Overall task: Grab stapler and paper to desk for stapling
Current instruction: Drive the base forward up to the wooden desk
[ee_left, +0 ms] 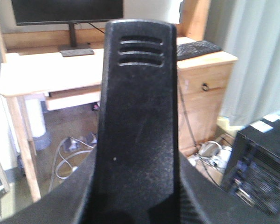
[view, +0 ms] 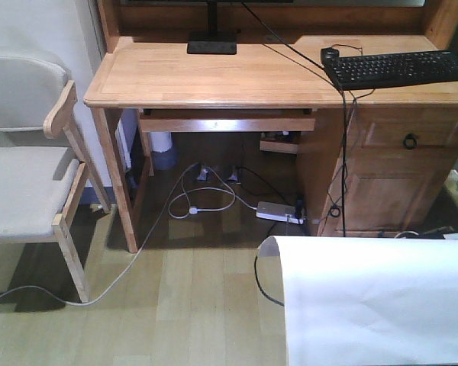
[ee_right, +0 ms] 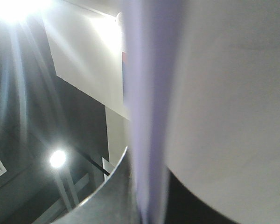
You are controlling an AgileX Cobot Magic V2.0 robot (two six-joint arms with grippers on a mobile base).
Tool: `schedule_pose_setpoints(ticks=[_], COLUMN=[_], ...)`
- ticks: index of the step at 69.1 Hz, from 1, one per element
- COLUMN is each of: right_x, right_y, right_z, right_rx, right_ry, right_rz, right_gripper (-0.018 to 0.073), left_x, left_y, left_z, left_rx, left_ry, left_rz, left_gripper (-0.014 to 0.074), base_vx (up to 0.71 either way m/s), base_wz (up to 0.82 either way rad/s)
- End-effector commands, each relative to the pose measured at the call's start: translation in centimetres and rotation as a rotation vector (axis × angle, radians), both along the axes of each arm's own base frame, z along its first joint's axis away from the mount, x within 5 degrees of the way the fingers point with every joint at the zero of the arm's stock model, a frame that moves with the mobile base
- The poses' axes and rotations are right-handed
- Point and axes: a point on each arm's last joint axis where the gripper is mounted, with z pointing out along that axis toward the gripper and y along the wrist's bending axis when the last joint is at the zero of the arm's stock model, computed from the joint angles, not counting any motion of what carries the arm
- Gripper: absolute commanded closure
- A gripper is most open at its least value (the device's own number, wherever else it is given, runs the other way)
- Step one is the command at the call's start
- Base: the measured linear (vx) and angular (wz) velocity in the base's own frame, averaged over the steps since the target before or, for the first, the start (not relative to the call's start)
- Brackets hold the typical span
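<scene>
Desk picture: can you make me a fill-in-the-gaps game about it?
On the desk, a long black ____ lies at the right.
The chair stands to the ____ of the desk.
The big paper in front is ____.
The power strip lies ____ the desk.
Missing words: keyboard, left, white, under.

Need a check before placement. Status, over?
Status: left end effector shut on stapler, aloft. The right end effector is hidden; paper fills its wrist view, not on desk yet. On it: keyboard right, monitor stand rear.
</scene>
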Motion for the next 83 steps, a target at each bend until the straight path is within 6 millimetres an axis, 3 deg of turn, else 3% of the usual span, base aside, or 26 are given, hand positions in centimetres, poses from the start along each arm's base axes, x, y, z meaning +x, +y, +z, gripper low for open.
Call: schedule_pose_setpoints(ticks=[1,83], right_x=[-0.49,-0.49], right_y=[0.01,0.01], right_z=[1.24,1.24], right_rx=[0.015,0.015], right_ry=[-0.072,-0.072], right_rz=[0.017,0.017], right_gripper=[0.0564,0.0564], left_x=[0.03,0.03], left_y=[-0.14,-0.14], left_z=[1.87,1.87], left_rx=[-0.057,-0.057], left_ry=[-0.118,-0.118], left_rz=[-0.016,-0.016], left_gripper=[0.0603,0.0603], base_vx=[0.19,0.15], base_wz=[0.07,0.05])
